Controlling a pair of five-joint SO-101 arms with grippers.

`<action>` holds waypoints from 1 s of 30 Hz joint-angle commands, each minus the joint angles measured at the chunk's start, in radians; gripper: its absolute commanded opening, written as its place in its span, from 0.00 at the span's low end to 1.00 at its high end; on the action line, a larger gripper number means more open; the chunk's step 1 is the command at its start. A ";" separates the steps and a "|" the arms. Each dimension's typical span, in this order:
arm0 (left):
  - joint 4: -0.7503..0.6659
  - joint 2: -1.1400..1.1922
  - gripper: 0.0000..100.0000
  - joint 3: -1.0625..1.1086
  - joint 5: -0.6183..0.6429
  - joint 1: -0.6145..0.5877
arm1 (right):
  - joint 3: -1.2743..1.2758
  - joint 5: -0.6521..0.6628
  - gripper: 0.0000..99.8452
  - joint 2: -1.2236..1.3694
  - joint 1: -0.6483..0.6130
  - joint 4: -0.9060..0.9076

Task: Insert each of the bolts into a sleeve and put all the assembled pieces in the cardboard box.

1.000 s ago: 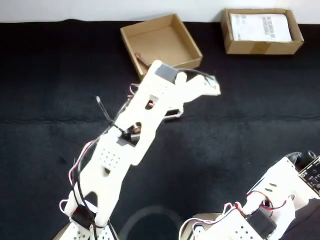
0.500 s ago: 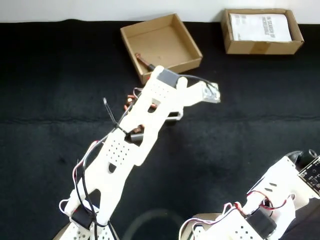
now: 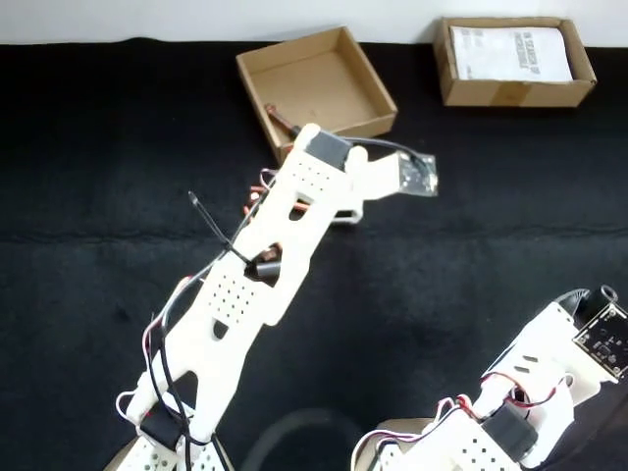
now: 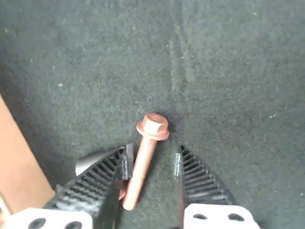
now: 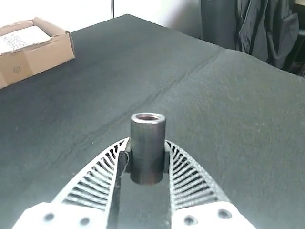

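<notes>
A copper bolt (image 4: 145,160) lies on the black cloth between the fingers of my left gripper (image 4: 151,155). The gripper is open; the shank touches one finger (image 4: 121,164) and a gap separates it from the other. In the high view the left arm (image 3: 294,216) stretches to just in front of the open cardboard box (image 3: 257,71). A second bolt (image 3: 280,120) leans at that box's near corner. My right gripper (image 5: 147,155) is shut on a dark metal sleeve (image 5: 147,148), held upright with its bore facing up. The right arm (image 3: 540,378) sits at the lower right.
A second cardboard box (image 3: 471,90) holding a printed sheet stands at the back right, also seen as the box (image 5: 33,43) in the right wrist view. A brown cardboard wall (image 4: 16,167) stands close beside the left gripper. Black cloth covers the table.
The left arm's wrist shifted slightly and its camera end swung a little to the right. The right arm moved slightly at the lower right.
</notes>
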 commanded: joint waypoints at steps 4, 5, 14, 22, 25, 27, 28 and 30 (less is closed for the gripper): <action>-0.146 0.084 0.16 -0.036 -0.029 -0.018 | -0.005 0.014 0.01 -0.019 -0.010 -0.022; -0.155 0.096 0.16 -0.036 -0.029 -0.018 | -0.005 0.014 0.01 -0.028 -0.008 -0.022; -0.152 0.131 0.01 -0.038 -0.031 -0.041 | -0.016 0.015 0.01 -0.039 -0.012 -0.024; 0.066 -0.067 0.01 -0.041 -0.021 -0.018 | -0.016 0.008 0.01 -0.038 -0.015 -0.067; 0.104 -0.203 0.01 -0.041 0.017 0.004 | -0.008 0.008 0.01 -0.036 -0.058 -0.064; 0.104 -0.305 0.01 -0.041 0.129 0.016 | -0.004 0.006 0.01 -0.036 -0.104 -0.061; 0.106 -0.355 0.01 -0.041 0.189 0.022 | -0.004 0.005 0.01 -0.036 -0.131 -0.061; 0.107 -0.460 0.01 -0.038 0.278 0.036 | -0.004 -0.032 0.01 -0.036 -0.197 -0.061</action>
